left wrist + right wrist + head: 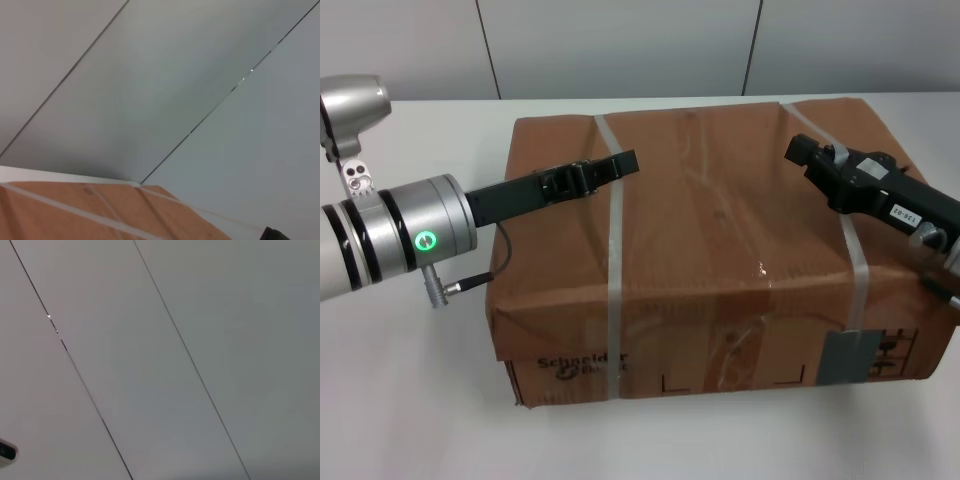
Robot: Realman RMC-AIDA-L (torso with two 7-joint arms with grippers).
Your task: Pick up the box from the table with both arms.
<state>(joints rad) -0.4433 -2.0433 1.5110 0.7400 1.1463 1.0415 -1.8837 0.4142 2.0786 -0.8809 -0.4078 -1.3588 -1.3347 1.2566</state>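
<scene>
**Both grippers over the box top**

The box point(720, 250) sits on the table point(410, 400), printed side facing me. My left gripper point(620, 163) reaches in over the top's left part, its black fingers lying flat and closed on one strap point(615, 250). My right gripper point(800, 152) is over the right part, near the other strap point(857, 265) — its fingers are closed too.

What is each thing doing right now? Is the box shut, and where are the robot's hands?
box: shut, taped and strapped, resting on the table.
table: bears the box.
left gripper: reaching over the box top's left part.
right gripper: reaching over the box top's right part.
</scene>
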